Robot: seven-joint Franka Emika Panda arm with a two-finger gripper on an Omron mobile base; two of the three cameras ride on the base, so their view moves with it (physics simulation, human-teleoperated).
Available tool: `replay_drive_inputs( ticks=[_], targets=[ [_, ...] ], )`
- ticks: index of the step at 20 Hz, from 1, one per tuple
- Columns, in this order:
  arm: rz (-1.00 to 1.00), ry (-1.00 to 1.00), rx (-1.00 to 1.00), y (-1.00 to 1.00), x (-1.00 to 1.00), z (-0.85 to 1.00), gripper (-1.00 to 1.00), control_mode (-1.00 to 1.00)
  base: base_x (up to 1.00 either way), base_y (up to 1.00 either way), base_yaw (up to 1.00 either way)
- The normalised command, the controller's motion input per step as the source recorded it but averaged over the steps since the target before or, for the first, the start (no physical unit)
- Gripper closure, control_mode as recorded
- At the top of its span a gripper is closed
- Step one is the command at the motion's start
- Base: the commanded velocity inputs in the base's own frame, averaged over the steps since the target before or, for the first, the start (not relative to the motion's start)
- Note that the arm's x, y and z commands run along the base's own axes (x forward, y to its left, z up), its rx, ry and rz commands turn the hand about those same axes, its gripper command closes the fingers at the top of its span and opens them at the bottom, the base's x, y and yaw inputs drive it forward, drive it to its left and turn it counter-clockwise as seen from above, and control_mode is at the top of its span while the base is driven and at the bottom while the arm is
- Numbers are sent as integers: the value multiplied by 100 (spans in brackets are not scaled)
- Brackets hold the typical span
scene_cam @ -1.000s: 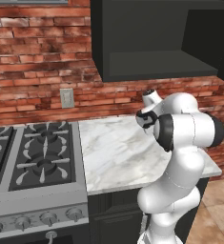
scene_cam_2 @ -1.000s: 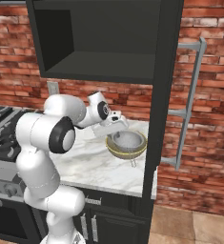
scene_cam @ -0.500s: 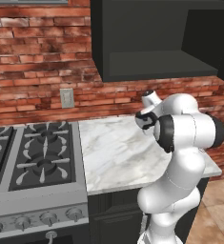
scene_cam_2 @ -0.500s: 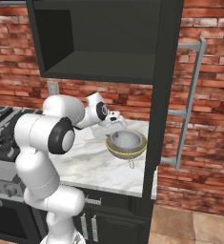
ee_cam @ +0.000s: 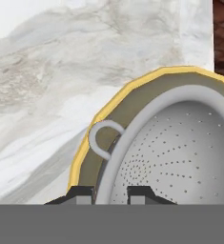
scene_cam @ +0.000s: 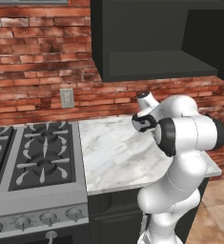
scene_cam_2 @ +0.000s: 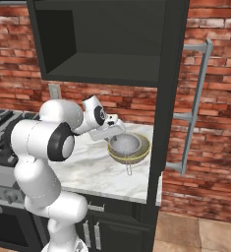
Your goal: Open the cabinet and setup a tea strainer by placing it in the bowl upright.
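The open cabinet (scene_cam_2: 107, 44) door stood edge-on in the right base view just beside the bowl, while the arm hid the bowl entirely from the left base view. The perforated grey strainer (ee_cam: 180, 152) sat upright in the olive-gold bowl on the veined marble counter (scene_cam: 113, 157), its thin handle poking out below. The gripper (ee_cam: 111, 193) fingers were still apart, straddling the strainer's rim.

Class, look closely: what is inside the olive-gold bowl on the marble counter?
The tea strainer sits upright in the bowl, its mesh basket filling most of it and its thin handle poking over the front rim. The basket hides the bowl's bottom. The hand straddles the strainer's rim.
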Motion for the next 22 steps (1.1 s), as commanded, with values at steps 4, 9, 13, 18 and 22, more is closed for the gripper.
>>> replay_drive_inputs(
  ticks=[4,9,13,18,22],
  targets=[
    [0,-5,0,1,0,0,100,-100,0,0,0],
    [0,-1,0,0,0,0,-100,-100,0,0,0],
    [0,-2,0,0,0,0,-100,-100,0,0,0],
    [0,-5,0,0,0,0,-100,-100,0,0,0],
    [0,-13,0,-23,1,0,-100,-100,0,0,0]
  ],
)
